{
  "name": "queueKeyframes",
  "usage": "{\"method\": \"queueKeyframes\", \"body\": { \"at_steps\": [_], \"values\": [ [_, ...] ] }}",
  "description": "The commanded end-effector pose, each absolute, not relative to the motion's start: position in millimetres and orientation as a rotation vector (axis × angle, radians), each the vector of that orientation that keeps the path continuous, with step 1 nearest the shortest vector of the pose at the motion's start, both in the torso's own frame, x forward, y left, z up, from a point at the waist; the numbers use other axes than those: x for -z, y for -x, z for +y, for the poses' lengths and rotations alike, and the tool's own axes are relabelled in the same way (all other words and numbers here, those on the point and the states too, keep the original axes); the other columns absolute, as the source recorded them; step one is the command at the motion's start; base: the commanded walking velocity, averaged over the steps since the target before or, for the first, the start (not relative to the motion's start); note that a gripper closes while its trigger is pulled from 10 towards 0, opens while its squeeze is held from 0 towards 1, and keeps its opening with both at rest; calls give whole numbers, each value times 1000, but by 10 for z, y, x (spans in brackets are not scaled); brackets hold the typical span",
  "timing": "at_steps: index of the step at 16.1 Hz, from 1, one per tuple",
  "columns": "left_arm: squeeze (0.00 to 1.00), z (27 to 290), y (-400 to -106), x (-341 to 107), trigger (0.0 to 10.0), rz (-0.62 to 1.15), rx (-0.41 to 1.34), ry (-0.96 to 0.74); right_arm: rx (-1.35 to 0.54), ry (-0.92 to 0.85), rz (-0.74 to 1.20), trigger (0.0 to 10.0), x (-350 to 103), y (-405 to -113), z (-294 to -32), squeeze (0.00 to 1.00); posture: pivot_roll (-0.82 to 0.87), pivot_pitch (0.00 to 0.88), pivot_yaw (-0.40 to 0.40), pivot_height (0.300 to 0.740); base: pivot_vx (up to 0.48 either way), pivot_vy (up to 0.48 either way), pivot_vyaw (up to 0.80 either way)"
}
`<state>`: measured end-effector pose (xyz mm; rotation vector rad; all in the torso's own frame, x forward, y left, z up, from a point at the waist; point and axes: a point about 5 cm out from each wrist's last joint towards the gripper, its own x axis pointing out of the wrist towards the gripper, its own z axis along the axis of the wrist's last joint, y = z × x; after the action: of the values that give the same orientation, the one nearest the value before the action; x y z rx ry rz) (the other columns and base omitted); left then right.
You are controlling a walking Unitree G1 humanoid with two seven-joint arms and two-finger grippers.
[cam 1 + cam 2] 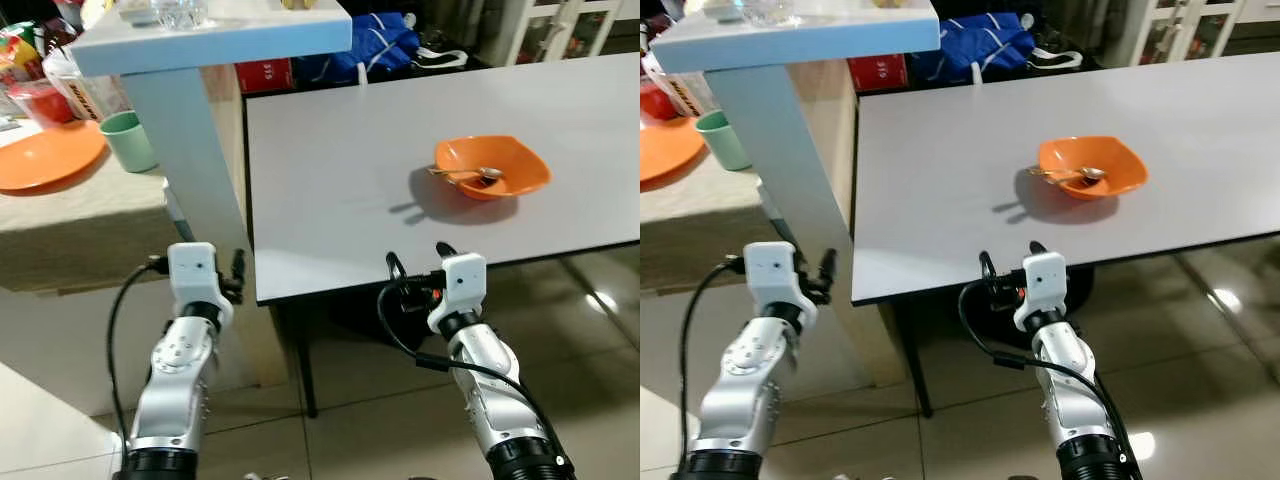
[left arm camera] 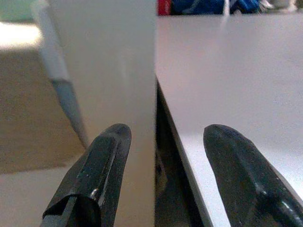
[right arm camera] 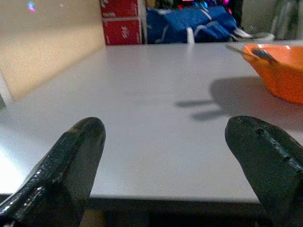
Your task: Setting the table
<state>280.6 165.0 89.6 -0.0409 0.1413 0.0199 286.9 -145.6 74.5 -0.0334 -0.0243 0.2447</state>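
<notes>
Orange bowl (image 1: 493, 166), with a spoon (image 1: 463, 175) inside, is sitting right of centre on the grey table (image 1: 340, 180). Below, the left gripper (image 2: 163, 175) and right gripper (image 3: 165, 165) are both hovering wide open.

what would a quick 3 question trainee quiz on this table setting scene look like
1. True or false: the square orange plastic bowl on the grey table has a metal spoon in it.
2. Which is the round orange plate resting on? A) the grey table B) the beige counter on the robot's left C) the floor
3. How are the fingers of the right gripper and the left gripper set?

Key:
1. True.
2. B; a green cup stands beside it.
3. Both are open and hold nothing; both are at the table's near edge.
</notes>
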Motion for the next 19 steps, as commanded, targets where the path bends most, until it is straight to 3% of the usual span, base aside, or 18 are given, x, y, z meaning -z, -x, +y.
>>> {"method": "queueKeyframes", "body": {
  "at_steps": [1,11,19],
  "values": [
    [0,1608,-2830,-875,10000,142,-18,43,-227,27,-37,10000,-803,-2897,-1500,0,-233,0,85,740,0,0,0],
    [0,1641,-2814,-847,10000,133,-43,61,-179,20,-31,10000,-878,-3031,-1639,0,-224,0,66,740,0,0,0],
    [0,1690,-2787,-854,10000,118,-43,58,-207,24,-25,10000,-868,-3025,-1554,0,-221,0,54,740,0,0,0]
  ]
}}
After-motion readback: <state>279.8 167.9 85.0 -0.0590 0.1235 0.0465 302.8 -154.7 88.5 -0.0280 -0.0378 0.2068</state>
